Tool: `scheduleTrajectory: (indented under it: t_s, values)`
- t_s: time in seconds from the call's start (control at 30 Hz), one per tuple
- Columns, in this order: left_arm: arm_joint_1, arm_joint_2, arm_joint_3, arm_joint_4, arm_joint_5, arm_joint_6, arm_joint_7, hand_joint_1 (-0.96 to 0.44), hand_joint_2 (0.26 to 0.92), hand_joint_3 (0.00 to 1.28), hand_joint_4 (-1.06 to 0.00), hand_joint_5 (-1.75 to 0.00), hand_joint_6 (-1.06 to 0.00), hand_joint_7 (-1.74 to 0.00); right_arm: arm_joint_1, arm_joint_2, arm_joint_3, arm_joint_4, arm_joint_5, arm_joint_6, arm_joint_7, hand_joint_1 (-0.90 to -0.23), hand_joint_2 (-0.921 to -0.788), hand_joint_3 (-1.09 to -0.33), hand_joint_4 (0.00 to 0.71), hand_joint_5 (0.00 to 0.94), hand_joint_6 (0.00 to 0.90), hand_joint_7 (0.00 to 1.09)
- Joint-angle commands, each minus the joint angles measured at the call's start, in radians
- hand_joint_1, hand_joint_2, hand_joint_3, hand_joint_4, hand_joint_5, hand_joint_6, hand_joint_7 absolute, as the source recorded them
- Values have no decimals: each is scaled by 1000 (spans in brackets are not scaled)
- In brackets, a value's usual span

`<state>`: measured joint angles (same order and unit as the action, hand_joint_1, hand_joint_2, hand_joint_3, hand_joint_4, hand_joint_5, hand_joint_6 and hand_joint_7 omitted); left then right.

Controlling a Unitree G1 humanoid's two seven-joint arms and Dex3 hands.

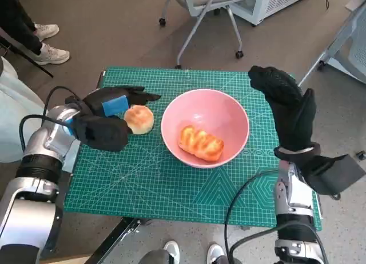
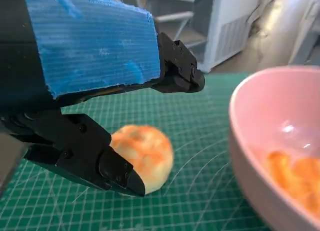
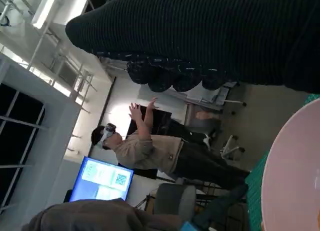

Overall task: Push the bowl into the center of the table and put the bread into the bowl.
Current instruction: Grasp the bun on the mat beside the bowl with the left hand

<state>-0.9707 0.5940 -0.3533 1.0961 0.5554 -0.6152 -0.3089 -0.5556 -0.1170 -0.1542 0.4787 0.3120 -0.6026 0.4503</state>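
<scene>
Seemingly, long bread (image 1: 201, 143) lies diagonally in bowl (image 1: 229, 112).

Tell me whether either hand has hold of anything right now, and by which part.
Nothing is held. The left hand is open around the round bun, fingers on either side but not closed on it. The right hand is raised beside the pink bowl, empty.

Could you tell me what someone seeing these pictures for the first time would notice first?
Most likely the glossy pink bowl near the middle of the green gridded cutting mat, with a golden braided bread piece lying inside it. Next, the black left hand with blue tape, its fingers spread on either side of a round pale bread roll just left of the bowl. The black-gloved right hand is raised, open, beside the bowl's right.
</scene>
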Motion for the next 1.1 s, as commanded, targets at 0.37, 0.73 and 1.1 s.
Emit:
scheduleTrajectory:
  t_s: [0.37,0.73,1.1]
  values:
    - [-63,-85,-102,138,102,119,69,-61,777,11,-254,-20,-387,-26,25,-8,-1,-1,-13,12,-3,-654,-921,-745,207,1,125,525]
    - [-69,-95,-156,160,147,159,117,22,883,28,-574,-51,-652,-66,26,-11,-3,4,-15,3,-1,-658,-921,-746,207,0,125,524]
    - [-59,-81,-194,176,185,117,255,7,920,151,-580,-1276,-580,-996,20,-9,-3,19,-14,-4,0,-656,-921,-743,208,1,127,523]
